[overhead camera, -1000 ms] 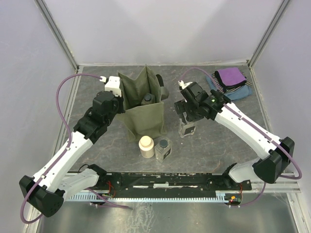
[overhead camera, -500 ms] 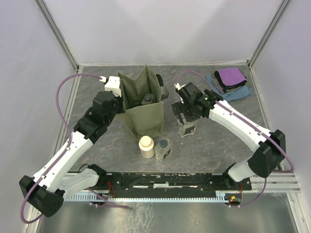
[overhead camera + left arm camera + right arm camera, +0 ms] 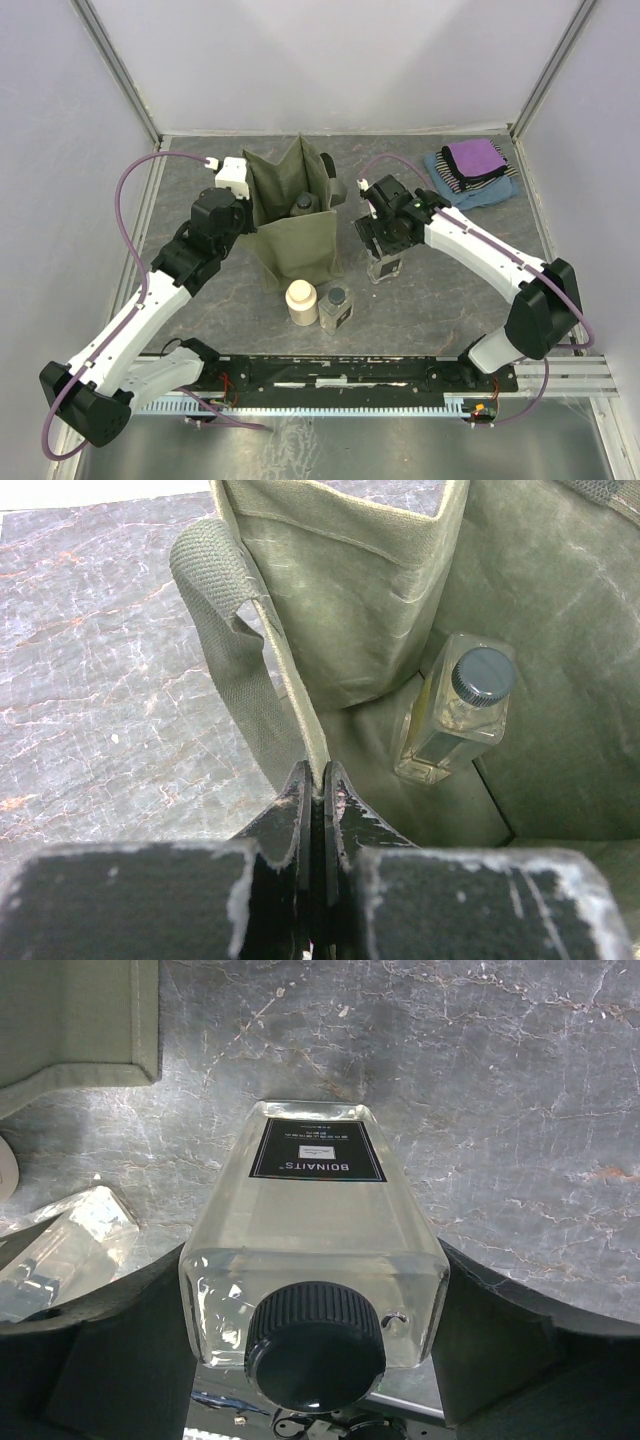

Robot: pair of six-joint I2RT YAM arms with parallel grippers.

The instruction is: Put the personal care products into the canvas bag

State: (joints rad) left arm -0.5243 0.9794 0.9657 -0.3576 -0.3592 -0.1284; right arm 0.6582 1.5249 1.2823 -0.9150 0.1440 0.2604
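Left gripper [image 3: 318, 780] is clamped tight on the rim of the canvas bag [image 3: 300, 245], centre-left of the overhead view, and a capped bottle [image 3: 455, 715] sits inside it. At centre-right, the right gripper [image 3: 315, 1260] has its fingers pressed against both sides of the labelled glass bottle [image 3: 318, 1165], which stands on the desk [image 3: 440, 290] just right of the bag. The cream jar [image 3: 301, 301] and a third bottle [image 3: 336, 307] stand side by side below the bag, at lower centre.

left arm [image 3: 130, 330]: bent, jaws clamped | right arm [image 3: 480, 250]: extended, jaws gripping
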